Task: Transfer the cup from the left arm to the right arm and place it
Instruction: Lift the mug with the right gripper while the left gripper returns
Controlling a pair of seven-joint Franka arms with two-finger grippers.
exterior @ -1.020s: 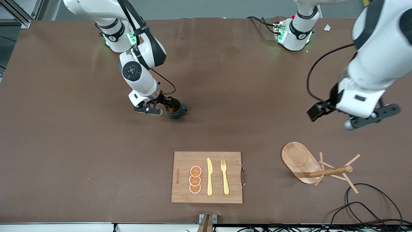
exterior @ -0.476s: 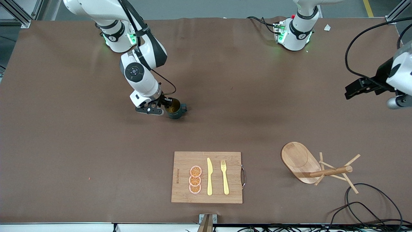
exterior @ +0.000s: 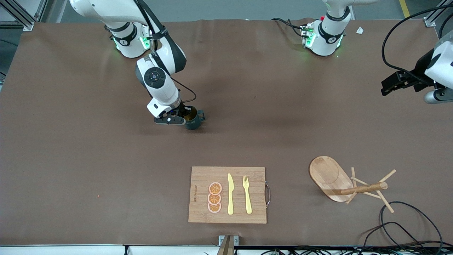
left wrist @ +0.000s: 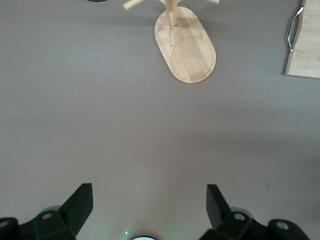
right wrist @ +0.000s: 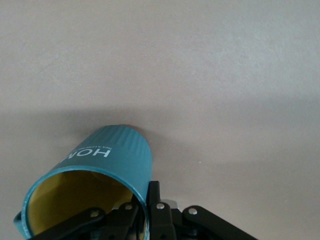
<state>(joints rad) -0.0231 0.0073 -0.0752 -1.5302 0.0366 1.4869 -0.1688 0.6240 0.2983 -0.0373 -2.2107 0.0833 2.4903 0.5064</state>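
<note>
The dark teal cup with a tan-yellow inside is in the middle of the table, toward the right arm's end. My right gripper is shut on its rim, one finger inside and one outside. In the right wrist view the cup is tilted, low over the brown table, with my right gripper pinching the rim. I cannot tell whether its base touches the table. My left gripper is high over the left arm's end of the table, partly out of view. The left wrist view shows the left gripper open and empty.
A wooden cutting board with orange slices, a yellow knife and a fork lies near the front camera. A wooden mug rack lies tipped over toward the left arm's end, also in the left wrist view. Cables lie at that corner.
My left arm has swung away from the middle to the left arm's end of the table. My right gripper has moved down slightly and closed on the cup.
</note>
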